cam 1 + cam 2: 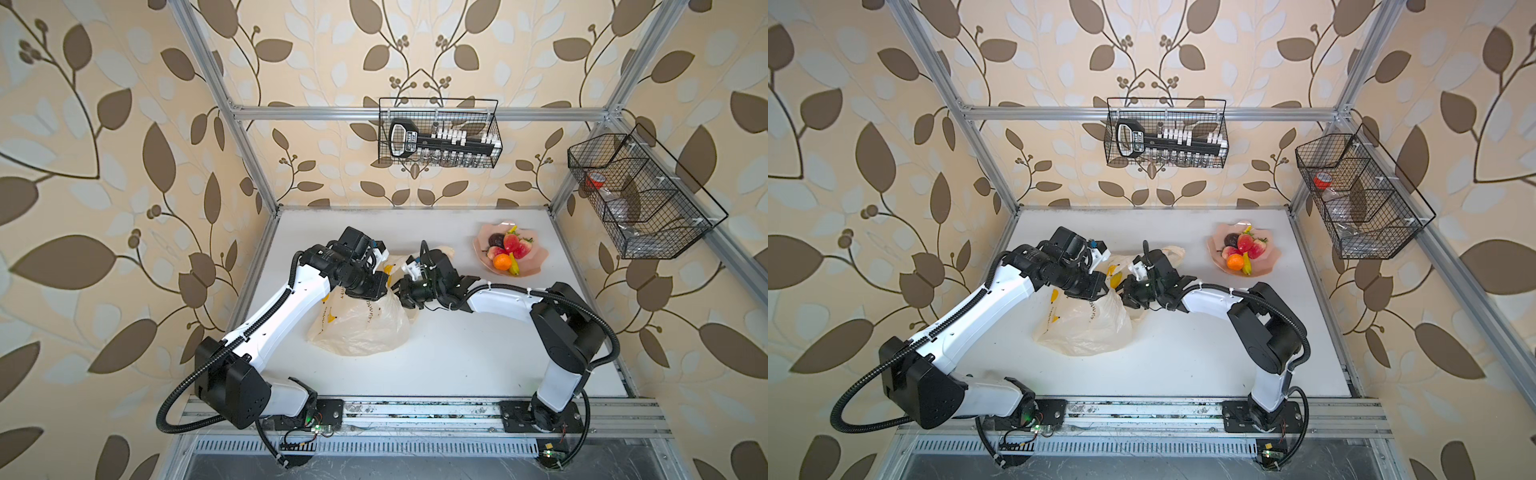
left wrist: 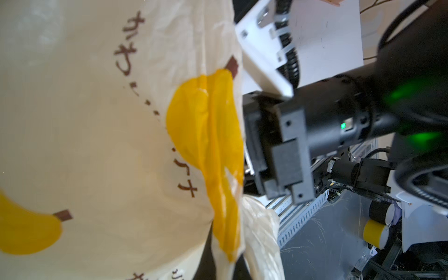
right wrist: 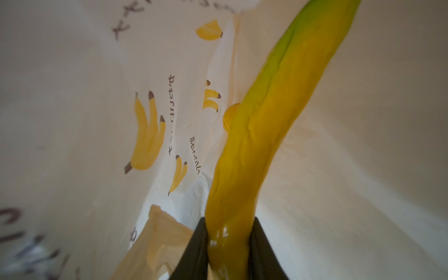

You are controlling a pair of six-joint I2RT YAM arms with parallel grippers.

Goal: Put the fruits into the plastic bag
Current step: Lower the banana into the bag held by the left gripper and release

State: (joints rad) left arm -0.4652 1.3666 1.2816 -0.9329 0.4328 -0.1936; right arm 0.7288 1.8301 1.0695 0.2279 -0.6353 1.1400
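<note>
R gripper [image 3: 229, 242] holds 1 banana [image 3: 254, 135] inside the plastic bag [image 1: 361, 324].
L gripper [image 1: 376, 289] is clamped on the bag's top edge; R's jaws pinch the banana's end. Well apart, 1 pink plate [image 1: 536, 259] carries 2 strawberries [image 1: 513, 243], 1 orange [image 1: 502, 262], 1 apple [image 1: 495, 251], 1 dark piece [image 1: 495, 240] and 2 yellow pieces [image 1: 514, 267].

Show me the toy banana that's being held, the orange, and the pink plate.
toy banana [image 3: 244, 155], right wrist view, middle of its yellow body.
orange [image 1: 503, 261], in a top view, centre of its top.
pink plate [image 1: 535, 261], in a top view, bare right side near the rim.
</note>
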